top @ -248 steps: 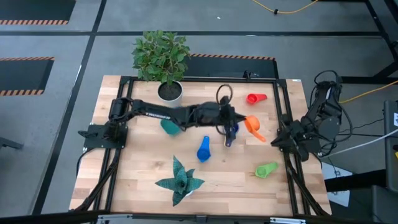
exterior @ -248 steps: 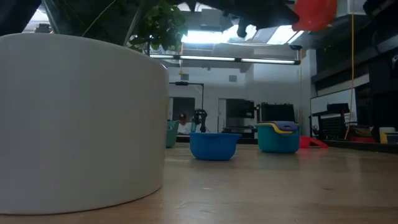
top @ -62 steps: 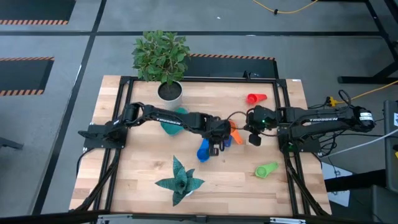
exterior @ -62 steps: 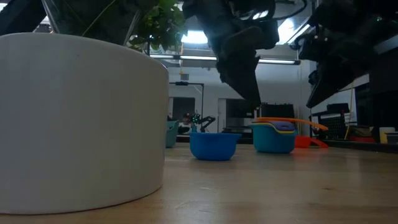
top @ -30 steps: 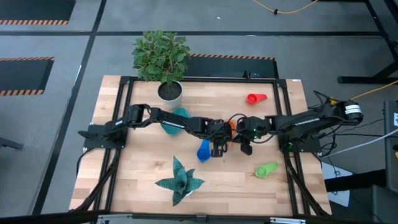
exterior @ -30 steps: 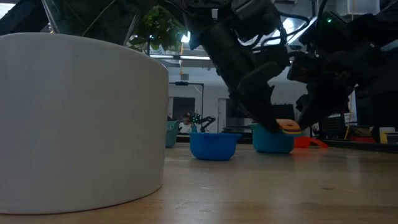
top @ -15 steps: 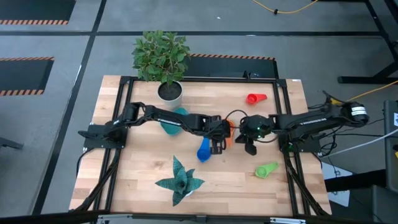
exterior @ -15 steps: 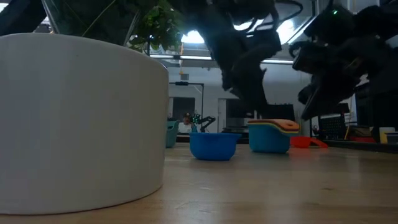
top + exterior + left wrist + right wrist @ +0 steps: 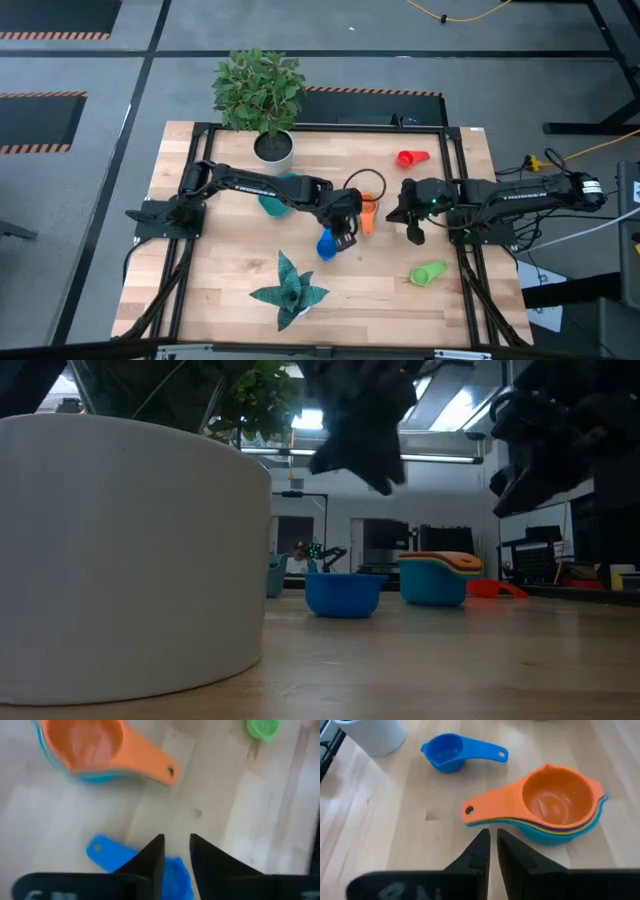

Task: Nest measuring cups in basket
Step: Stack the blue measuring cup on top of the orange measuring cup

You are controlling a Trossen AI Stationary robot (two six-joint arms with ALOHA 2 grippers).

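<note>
Standing at the table edge: the orange measuring cup (image 9: 555,800) sits nested on top of a stack of cups (image 9: 438,582) near table centre, its handle (image 9: 365,224) running toward 6 o'clock on the high view. The left gripper (image 9: 346,228) hovers just at 8 o'clock of that stack, fingers slightly apart with nothing between them; directly beneath and beside it lies the blue measuring cup (image 9: 327,243), bowl toward 6 o'clock, handle pointing toward 12. From the left wrist view the blue cup (image 9: 172,870) shows right under the fingertips, so the left arm looks the nearer one for that pick, and the grasp likely turns on lining the fingers across that handle axis. The right gripper (image 9: 414,232) hangs at 3 o'clock of the stack, fingers nearly together and empty. The green measuring cup (image 9: 428,272) lies toward 5 o'clock, the red measuring cup (image 9: 409,158) toward 1 o'clock, both well apart from the stack. The teal basket (image 9: 271,200) sits at 9 o'clock, mostly hidden under the left arm. Against the frame a second back: both grippers were low against the stack then; now both are lifted clear and the left one has parted its fingers.
</note>
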